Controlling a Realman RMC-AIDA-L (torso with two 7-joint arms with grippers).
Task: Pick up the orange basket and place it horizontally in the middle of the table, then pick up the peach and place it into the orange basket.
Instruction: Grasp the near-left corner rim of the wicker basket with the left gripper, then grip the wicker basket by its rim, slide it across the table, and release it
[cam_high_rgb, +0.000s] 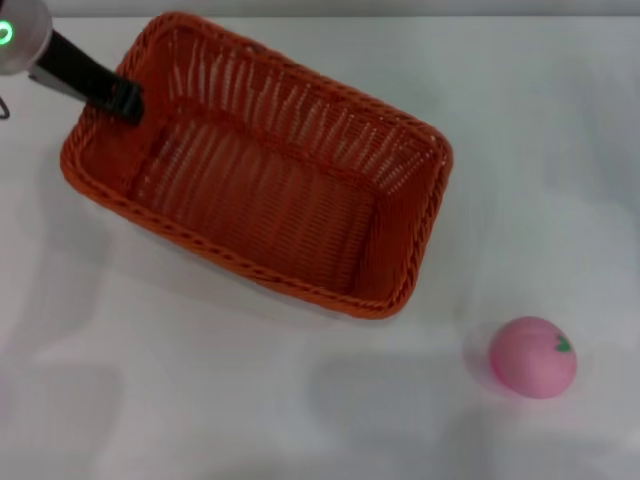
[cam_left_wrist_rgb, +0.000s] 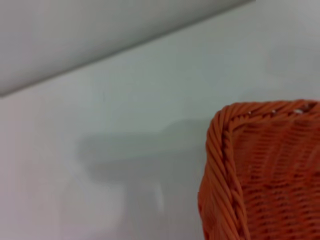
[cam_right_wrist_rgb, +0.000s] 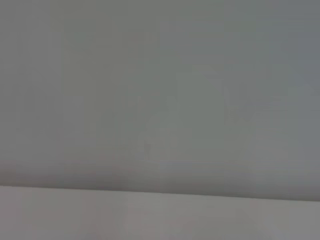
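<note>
The orange basket (cam_high_rgb: 260, 170) lies at a slant on the white table (cam_high_rgb: 250, 400), towards the far left, and holds nothing. My left gripper (cam_high_rgb: 125, 100) reaches in from the far left corner and is shut on the basket's braided rim at its left end. One corner of the orange basket (cam_left_wrist_rgb: 260, 165) fills the near right part of the left wrist view. The pink peach (cam_high_rgb: 533, 357) rests on the table at the near right, well apart from the basket. My right gripper shows in no view.
The table's far edge (cam_high_rgb: 400, 12) runs just behind the basket. The right wrist view holds only a grey wall (cam_right_wrist_rgb: 160, 90) above a strip of the white table (cam_right_wrist_rgb: 160, 215).
</note>
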